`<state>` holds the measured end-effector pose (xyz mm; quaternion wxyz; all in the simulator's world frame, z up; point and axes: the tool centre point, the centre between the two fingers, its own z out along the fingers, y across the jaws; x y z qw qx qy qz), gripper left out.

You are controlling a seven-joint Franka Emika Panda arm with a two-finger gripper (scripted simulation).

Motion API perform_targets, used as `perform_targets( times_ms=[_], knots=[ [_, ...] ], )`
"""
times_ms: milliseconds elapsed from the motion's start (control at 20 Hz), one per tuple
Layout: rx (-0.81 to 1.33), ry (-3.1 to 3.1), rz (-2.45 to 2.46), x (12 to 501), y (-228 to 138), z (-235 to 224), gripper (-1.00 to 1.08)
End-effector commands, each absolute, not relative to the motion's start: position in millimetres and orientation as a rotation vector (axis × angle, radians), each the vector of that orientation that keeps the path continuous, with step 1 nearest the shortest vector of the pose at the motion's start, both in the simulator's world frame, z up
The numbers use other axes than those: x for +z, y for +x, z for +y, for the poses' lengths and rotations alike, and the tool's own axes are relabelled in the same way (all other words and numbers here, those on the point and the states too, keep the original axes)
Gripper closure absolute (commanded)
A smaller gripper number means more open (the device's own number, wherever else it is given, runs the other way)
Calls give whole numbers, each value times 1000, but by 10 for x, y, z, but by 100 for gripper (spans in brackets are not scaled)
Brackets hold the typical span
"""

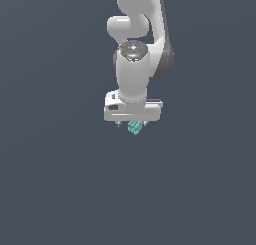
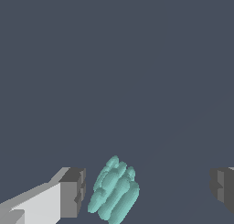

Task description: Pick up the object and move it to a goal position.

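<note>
- The object [image 2: 114, 190], a small teal-green cluster of rounded, finger-like lobes, lies between the pincer's two fingers, tilted rather than upright.
- In the wrist view it sits just beside one grey finger pad [image 2: 73, 191] with a thin gap showing, and well apart from the other pad [image 2: 223, 187].
- The pincer [image 1: 133, 123] is spread wide, released, with nothing clamped.
- In the exterior view the object [image 1: 134, 128] pokes out just below the white pincer body, slightly toward the exterior view's right of its middle.
- Whether the object rests on the dark grey-blue surface [image 1: 55, 189] or hangs just above it is hard to judge; it probably rests there.
- The white arm [image 1: 133, 74] points straight down over the object.
</note>
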<state>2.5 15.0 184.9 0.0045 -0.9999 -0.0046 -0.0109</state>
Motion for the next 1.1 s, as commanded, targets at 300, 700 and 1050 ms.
perform_targets(
  times_ms=[300,700,1050],
  knots=[
    [4,-3143,-12,1805,-19,67,-92],
    [19,-3146,-8,1787,-38,37,-92],
    [18,-3145,57,1727,-92,73,-92]
  ],
)
